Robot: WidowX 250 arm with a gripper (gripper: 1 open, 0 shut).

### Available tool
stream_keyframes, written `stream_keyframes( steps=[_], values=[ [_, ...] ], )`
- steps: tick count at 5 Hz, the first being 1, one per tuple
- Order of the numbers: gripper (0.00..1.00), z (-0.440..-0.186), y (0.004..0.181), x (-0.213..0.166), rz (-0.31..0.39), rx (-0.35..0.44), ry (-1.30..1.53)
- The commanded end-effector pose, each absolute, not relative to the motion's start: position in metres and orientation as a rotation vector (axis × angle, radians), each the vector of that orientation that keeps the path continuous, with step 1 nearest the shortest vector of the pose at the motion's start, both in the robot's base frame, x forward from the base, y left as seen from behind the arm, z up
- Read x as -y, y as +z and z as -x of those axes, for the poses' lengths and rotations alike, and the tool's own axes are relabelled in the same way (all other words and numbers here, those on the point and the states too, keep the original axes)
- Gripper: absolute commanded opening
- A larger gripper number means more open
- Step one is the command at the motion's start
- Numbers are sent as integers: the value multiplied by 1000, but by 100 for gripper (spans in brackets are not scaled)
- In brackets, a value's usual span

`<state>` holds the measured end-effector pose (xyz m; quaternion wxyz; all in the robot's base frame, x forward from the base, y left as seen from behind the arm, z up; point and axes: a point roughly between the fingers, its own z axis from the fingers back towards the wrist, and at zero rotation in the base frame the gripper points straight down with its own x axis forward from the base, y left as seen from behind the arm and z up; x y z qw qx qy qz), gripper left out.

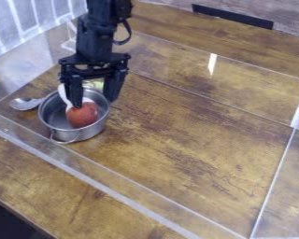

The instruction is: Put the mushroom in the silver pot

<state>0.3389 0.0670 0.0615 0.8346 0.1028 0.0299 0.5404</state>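
Wooden tabletop (196, 140) carries the silver pot (56, 132), the mushroom (81, 116) lying inside. Just above, the claw (93, 91) stands open, holding nothing. Placement looks done; next calls for lifting clear without bumping the rim.

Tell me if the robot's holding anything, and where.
Nothing is held; the tool stands open above the mushroom, which lies in the silver pot.

Wooden table (202, 140) beneath silver pot (57, 124)

the arm reaches down from above, its gripper (92, 91) open and pointing downward.
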Motion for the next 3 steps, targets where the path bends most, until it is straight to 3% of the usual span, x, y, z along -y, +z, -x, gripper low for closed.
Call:
stream_keyframes(
  steps=[1, 2, 3],
  values=[
    [100, -350, 76, -70, -198, -16, 1161],
    [0, -353, 75, -73, -200, -24, 1182],
    [100, -350, 80, -63, -188, -34, 1205]
  ],
)
